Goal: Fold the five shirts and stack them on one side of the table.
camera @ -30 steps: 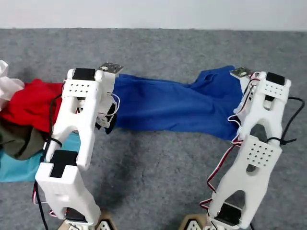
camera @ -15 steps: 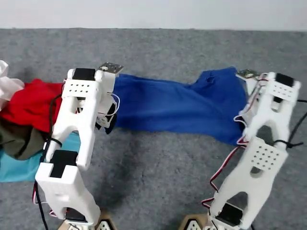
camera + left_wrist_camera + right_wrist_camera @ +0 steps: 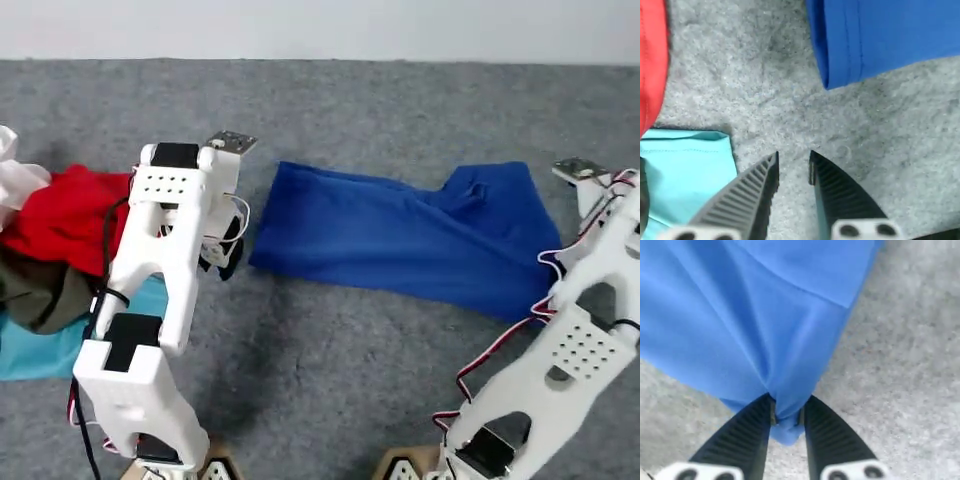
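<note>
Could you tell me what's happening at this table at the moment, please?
The right gripper is shut on one edge of the blue shirt, which lies stretched out across the grey table. The left gripper hangs slightly open and empty over bare table near the shirt's other end. Beside it, a red shirt, a dark shirt, a teal shirt and some white cloth sit heaped at the table's side.
</note>
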Available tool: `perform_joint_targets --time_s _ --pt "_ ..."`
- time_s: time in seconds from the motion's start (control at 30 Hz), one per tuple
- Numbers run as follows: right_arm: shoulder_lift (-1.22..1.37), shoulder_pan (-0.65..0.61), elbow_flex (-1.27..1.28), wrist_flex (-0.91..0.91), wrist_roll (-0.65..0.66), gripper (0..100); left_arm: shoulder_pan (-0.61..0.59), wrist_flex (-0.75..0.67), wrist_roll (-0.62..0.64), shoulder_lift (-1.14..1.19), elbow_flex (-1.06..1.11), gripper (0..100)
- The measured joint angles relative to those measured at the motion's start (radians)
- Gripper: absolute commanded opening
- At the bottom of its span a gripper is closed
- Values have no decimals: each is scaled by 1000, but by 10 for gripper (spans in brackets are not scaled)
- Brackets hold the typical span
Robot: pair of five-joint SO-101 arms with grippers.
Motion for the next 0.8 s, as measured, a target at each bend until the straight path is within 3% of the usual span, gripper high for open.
perform_joint_targets --time_s 0.27,0.5,0.8 --pt "0 51 0 2 3 38 0 0 0 0 51 101" --pt "-46 34 2 2 3 273 0 0 0 0 54 101" --pt "-169 -72 -123 3 -64 275 0 0 0 0 54 100"
